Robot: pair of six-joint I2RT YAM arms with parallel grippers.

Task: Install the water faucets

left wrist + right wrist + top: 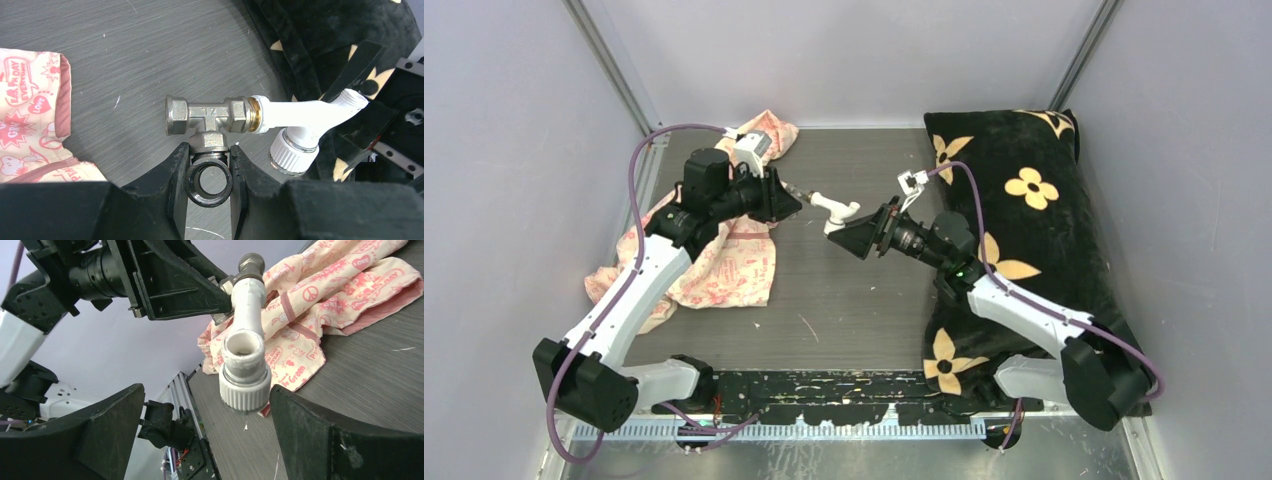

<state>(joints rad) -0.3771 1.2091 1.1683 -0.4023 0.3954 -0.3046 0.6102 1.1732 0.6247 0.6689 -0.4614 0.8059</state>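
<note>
Top external view: the two arms meet above the middle of the table (844, 310), the left gripper (786, 194) and the right gripper (842, 232) facing each other with the white tap (836, 208) and the metal fitting (798, 190) lined up between them, off the surface. A pink printed cloth (734, 265) lies under the left arm and a black flowered cushion (1024, 230) under the right. Left wrist view: the left fingers (167, 175) are clamped on the lower branch of the T-shaped fitting, with a black ring (208, 181) sitting between them just below it. The tap's brass thread (254, 114) is entered in the fitting's right end, with a narrow brass band showing at the joint. The fitting's left end is open. Right wrist view: the right fingers (345, 440) stand wide apart, one on each side of the tap's ribbed knob (245, 386), touching neither it nor the body. By these pictures the tap is joined to the fitting. Whether it is screwed fully home cannot be told, so a final tightening may be left, and no second tap is in sight.
</note>
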